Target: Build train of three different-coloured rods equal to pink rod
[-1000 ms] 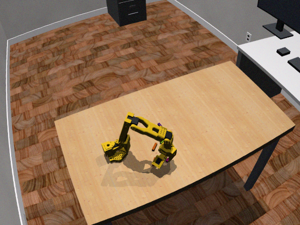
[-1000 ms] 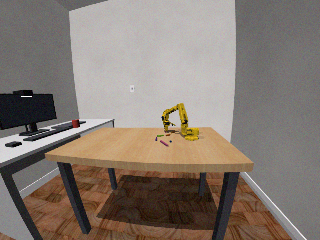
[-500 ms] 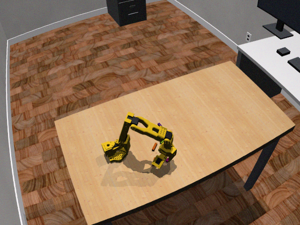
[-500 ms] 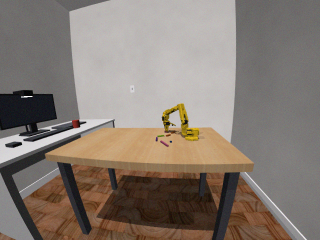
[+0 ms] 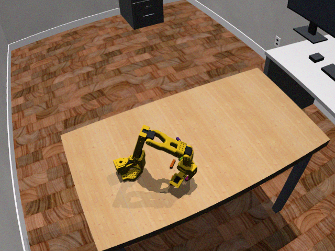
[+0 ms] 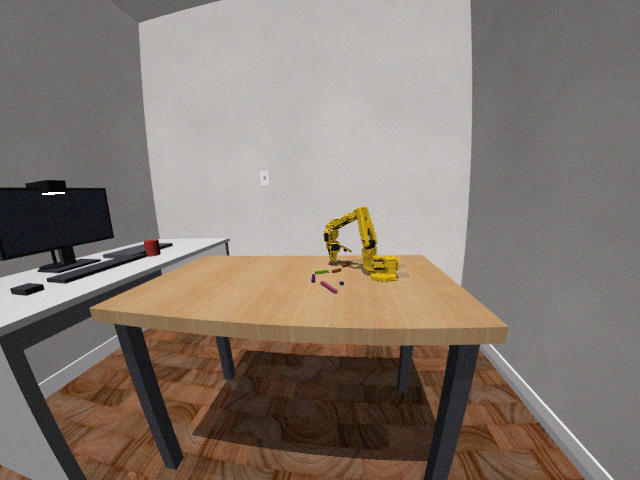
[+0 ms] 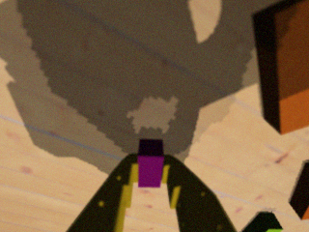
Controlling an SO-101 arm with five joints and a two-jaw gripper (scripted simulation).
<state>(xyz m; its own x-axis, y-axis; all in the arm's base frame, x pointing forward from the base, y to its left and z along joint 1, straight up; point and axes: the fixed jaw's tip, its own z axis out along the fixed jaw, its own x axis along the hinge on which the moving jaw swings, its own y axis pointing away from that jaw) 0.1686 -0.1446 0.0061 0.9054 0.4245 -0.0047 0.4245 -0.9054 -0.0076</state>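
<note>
My gripper (image 7: 151,186) is shut on the small magenta rod (image 7: 151,164), which stands between the two fingers, low over the table top. In the top view the gripper (image 5: 179,182) points down near the table's front edge, and a bit of the magenta rod (image 5: 186,177) shows beside it. An orange rod (image 7: 290,63) lies close at the right of the wrist view and also shows in the top view (image 5: 172,163). In the exterior view the lime rod (image 6: 322,271), orange rod (image 6: 336,269), purple rod (image 6: 313,278), long pink rod (image 6: 328,286) and blue rod (image 6: 341,283) lie scattered in front of the arm.
The arm's base (image 5: 128,167) stands on the table to the left of the gripper. A white desk (image 5: 305,67) with a monitor stands beyond the table's right side. The table's front edge runs close below the gripper in the top view.
</note>
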